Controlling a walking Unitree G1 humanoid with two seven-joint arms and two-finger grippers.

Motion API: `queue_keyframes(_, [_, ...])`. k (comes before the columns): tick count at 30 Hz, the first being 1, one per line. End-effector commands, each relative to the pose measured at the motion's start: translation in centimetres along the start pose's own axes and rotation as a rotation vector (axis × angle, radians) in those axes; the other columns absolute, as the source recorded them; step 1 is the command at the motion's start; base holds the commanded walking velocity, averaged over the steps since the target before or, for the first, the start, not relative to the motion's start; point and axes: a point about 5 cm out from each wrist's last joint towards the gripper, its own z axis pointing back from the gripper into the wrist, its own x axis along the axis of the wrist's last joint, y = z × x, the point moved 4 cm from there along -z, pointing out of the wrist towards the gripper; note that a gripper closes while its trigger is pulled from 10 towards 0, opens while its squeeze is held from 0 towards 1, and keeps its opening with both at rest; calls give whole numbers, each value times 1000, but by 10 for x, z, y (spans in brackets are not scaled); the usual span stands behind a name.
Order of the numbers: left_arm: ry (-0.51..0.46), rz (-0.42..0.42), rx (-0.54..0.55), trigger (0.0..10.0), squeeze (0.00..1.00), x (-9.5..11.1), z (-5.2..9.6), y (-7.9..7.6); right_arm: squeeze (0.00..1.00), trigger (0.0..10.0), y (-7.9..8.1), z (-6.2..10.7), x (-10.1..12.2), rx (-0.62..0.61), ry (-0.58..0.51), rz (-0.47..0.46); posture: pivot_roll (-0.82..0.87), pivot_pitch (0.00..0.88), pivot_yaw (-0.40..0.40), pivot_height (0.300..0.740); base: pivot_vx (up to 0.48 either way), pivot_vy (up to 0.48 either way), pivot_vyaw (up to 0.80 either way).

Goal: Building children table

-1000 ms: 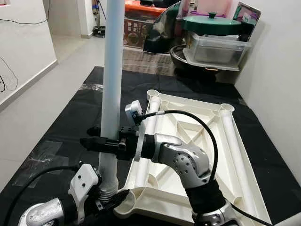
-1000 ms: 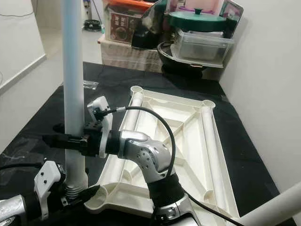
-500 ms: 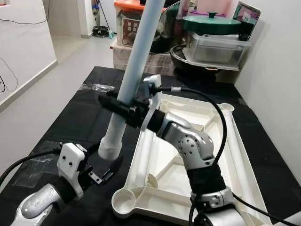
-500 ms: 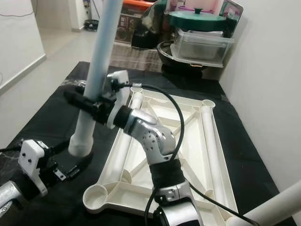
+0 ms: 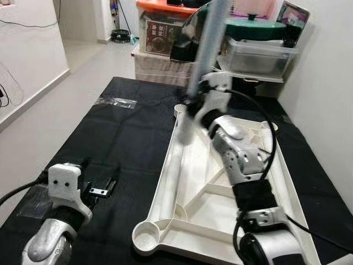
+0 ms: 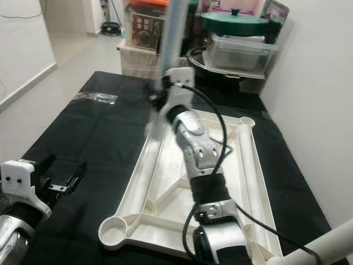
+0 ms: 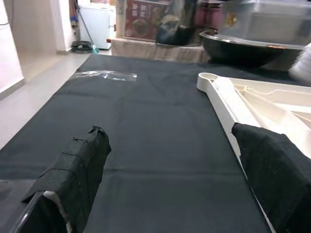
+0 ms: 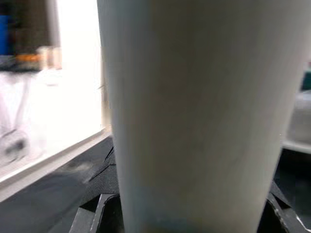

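Note:
The white tabletop (image 5: 165, 182) lies upside down on a black cloth, with a round leg socket (image 5: 145, 237) at its near left corner. My right gripper (image 5: 194, 110) is shut on a pale table leg (image 5: 205, 49). It holds the leg nearly upright and blurred above the tabletop's far left end. In the right wrist view the leg (image 8: 194, 121) stands close between the fingers. My left gripper (image 5: 102, 189) is low at the near left, over the cloth beside the tabletop. Its taped fingers (image 7: 77, 165) are open with nothing between them.
Another pale leg (image 5: 341, 259) pokes in at the near right corner. Storage boxes, a green-lidded pot (image 5: 256, 27) and a clear tub are stacked past the cloth's far edge. A white wall runs along the right. Clear tape (image 5: 116, 102) lies on the cloth at far left.
My right arm has lifted the leg off the near left corner and swung it toward the far end of the tabletop. My left gripper has let go of its base and drawn back.

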Motion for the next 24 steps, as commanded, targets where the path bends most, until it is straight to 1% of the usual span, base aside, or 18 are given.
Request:
queue_keyframes(1, [13, -1, 9, 10000, 0, -2, 1, -4, 0, 10000, -4, 2, 8, -30, -45, 37, 102, 0, -106, 740, 0, 0, 0])
queue_keyframes(3, [13, -1, 9, 10000, 0, -2, 1, -4, 0, 10000, -4, 2, 8, -30, -45, 37, 102, 0, -106, 740, 0, 0, 0])
queue_keyframes(4, [22, -3, 22, 10000, 0, -4, 1, -4, 0, 10000, -7, 5, 8, -40, -48, 37, 98, 0, -108, 740, 0, 0, 0])
queue_keyframes(5, [29, -1, 36, 10000, 0, -5, 2, -5, 0, 10000, -12, 13, 8, -60, -53, 46, 91, 0, -110, 740, 0, 0, 0])
queue_keyframes(6, [29, -1, 36, 10000, 0, -5, 2, -5, 0, 10000, -12, 13, 8, -60, -53, 46, 91, 0, -110, 740, 0, 0, 0])
queue_keyframes(8, [41, -11, 53, 10000, 0, -7, 6, -5, 0, 10000, -20, 25, 6, -82, -60, 72, 87, 0, -113, 740, 0, 0, 0])
queue_keyframes(9, [41, -11, 53, 10000, 0, -7, 6, -5, 0, 10000, -20, 25, 6, -82, -60, 72, 87, 0, -113, 740, 0, 0, 0])
queue_keyframes(10, [61, -34, 57, 10000, 0, -11, 9, -6, 0, 10000, -26, 33, 4, -85, -57, 120, 81, 0, -114, 740, 0, 0, 0])
queue_keyframes(11, [61, -34, 57, 10000, 0, -11, 9, -6, 0, 10000, -26, 33, 4, -85, -57, 120, 81, 0, -114, 740, 0, 0, 0])
queue_keyframes(13, [73, -53, 61, 10000, 0, -13, 11, -6, 0, 10000, -29, 38, 3, -82, -52, 153, 75, 0, -115, 740, 0, 0, 0])
queue_keyframes(14, [73, -53, 61, 10000, 0, -13, 11, -6, 0, 10000, -29, 38, 3, -82, -52, 153, 75, 0, -115, 740, 0, 0, 0])
queue_keyframes(16, [78, -70, 74, 10000, 0, -14, 12, -8, 0, 10000, -32, 45, 1, -95, -56, 192, 64, 0, -116, 740, 0, 0, 0])
queue_keyframes(19, [80, -80, 76, 10000, 0, -15, 12, -9, 0, 10000, -33, 48, 2, -97, -58, 196, 62, 0, -114, 740, 0, 0, 0])
queue_keyframes(20, [89, -104, 78, 10000, 0, -17, 13, -10, 0, 10000, -32, 52, 1, -94, -57, 201, 61, 0, -114, 740, 0, 0, 0])
queue_keyframes(24, [95, -105, 67, 10000, 0, -19, 14, -14, 0, 10000, -33, 57, -5, -88, -32, 206, 61, 0, -113, 740, 0, 0, 0])
